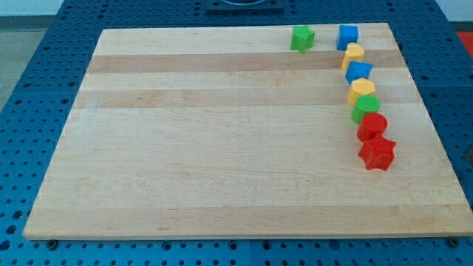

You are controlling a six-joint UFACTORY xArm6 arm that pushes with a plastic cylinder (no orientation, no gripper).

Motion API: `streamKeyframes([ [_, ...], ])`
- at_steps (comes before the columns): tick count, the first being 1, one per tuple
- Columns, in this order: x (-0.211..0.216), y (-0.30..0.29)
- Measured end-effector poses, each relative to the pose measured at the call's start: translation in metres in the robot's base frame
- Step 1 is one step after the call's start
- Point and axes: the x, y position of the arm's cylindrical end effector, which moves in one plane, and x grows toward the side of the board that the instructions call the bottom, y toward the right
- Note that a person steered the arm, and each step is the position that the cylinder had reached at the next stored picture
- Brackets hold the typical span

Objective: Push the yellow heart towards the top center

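I cannot make out my tip for sure in the camera view, so I cannot say where it sits relative to the blocks, only that it is not touching any of them; placing things relative to it is impossible from here.

Two yellow blocks sit in the column along the view's right side of the wooden board [222, 148]. The upper yellow block [354, 54] lies just below the blue cube [347, 35] and touches the blue block [358, 72] beneath it. The lower yellow block [362, 90] sits between that blue block and the green round block [365, 108]. I cannot tell for sure which of the two is the heart; the upper one looks more like it.

Below them come the red round block [372, 126] and the red star [378, 153]. The green star [301, 38] stands apart near the top edge, toward the view's left of the column.

By my judgement the push is not yet done: both yellow blocks remain right of the top center, and either would need shoving toward the view's left and slightly up.
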Motion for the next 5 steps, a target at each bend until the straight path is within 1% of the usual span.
streamKeyframes([
  [1,-0.019,0.001],
  [2,-0.097,0.002],
  [3,-0.127,0.002],
  [4,-0.185,-0.020],
  [5,-0.228,-0.040],
])
